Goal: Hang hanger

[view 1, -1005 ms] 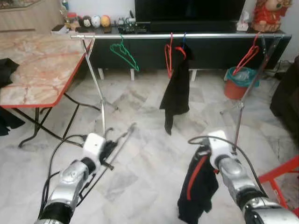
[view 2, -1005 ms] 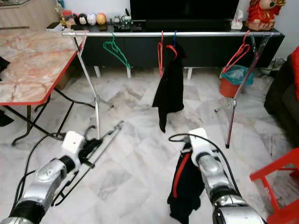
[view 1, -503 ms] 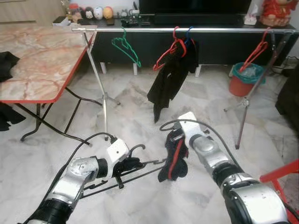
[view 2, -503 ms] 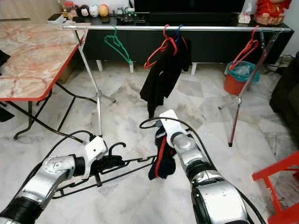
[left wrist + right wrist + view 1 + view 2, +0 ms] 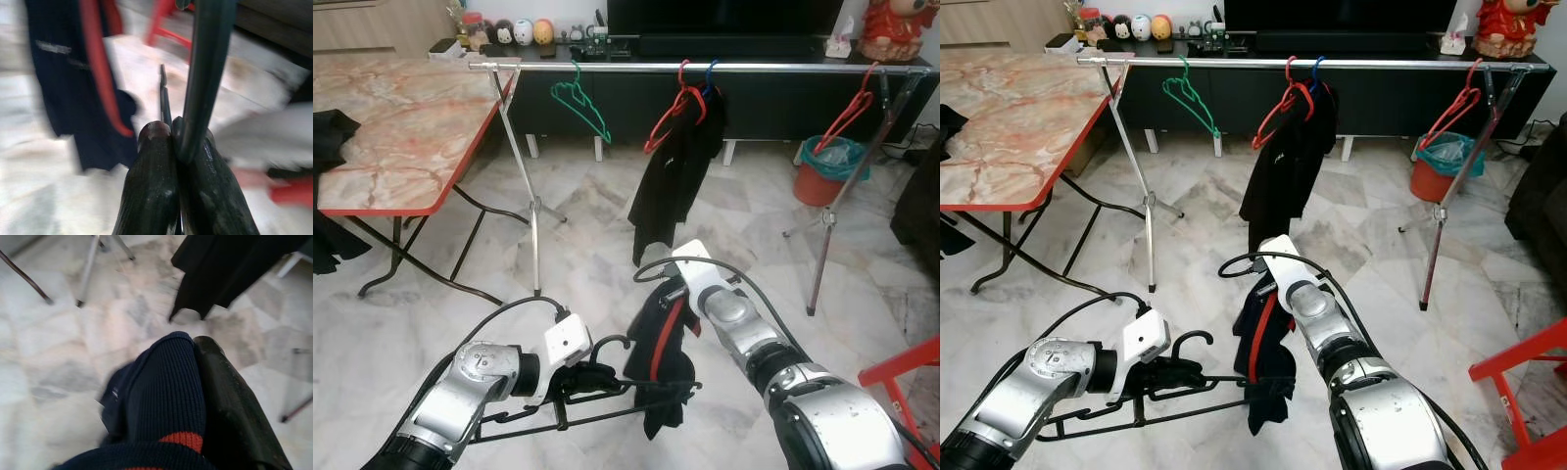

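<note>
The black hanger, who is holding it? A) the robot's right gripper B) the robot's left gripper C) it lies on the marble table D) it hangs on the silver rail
B: the left gripper has its fingers shut on the black hanger, low over the floor, while the right gripper holds the dark garment beside it.

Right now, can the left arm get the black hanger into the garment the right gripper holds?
Probably yes: the black hanger in the left gripper is already near the dark garment hanging from the right gripper, nothing between.
</note>
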Controlling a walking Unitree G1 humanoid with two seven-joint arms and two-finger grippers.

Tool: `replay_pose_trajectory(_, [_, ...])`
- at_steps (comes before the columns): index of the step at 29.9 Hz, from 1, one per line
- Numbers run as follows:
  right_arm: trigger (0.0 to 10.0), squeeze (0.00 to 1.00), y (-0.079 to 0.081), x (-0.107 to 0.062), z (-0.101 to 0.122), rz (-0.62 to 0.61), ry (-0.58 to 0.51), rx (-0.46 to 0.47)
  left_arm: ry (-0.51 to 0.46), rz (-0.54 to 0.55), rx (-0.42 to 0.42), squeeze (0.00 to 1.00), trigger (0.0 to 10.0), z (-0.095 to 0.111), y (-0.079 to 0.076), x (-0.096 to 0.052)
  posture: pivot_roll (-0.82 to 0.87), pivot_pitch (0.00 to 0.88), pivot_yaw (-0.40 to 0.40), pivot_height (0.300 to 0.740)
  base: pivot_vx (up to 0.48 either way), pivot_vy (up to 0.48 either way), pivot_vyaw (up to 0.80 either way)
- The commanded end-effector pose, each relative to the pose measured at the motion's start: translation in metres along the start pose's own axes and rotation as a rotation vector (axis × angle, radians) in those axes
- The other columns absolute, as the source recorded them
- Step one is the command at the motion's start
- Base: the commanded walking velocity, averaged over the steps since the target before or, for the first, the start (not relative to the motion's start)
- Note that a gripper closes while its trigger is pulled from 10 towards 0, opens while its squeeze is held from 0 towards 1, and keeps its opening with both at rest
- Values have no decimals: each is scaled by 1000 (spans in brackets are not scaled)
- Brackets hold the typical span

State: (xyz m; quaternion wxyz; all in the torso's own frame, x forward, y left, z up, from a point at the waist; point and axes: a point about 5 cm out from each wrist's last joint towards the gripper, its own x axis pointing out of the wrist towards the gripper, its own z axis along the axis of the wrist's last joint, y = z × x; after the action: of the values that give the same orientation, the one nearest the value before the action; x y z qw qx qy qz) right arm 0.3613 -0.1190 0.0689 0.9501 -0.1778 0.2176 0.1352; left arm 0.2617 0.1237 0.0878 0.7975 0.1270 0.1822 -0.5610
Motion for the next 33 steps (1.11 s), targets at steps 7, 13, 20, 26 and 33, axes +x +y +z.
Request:
replay_pose_trajectory(7, [10000,0,7,1,17,45,-68,11,-6,134,31,0,10000,6,12,1,90,0,14,740,0,0,0])
replay_pose_trajectory(13, [10000,0,9,1,12,69,-63,17,-35,218,31,0,10000,8,19,2,86,0,13,740,0,0,0])
replay_pose_trajectory(20, [10000,0,11,0,4,87,-40,-54,-71,284,36,0,10000,15,27,-1,86,0,12,740,0,0,0])
replay_pose_trajectory(26, [10000,0,11,-1,-1,90,-25,-93,-73,327,44,0,10000,15,31,-7,90,0,9,740,0,0,0])
replay_pose_trajectory(33, [10000,0,25,0,-3,156,16,-165,-158,432,19,0,10000,24,42,-7,88,0,10,740,0,0,0])
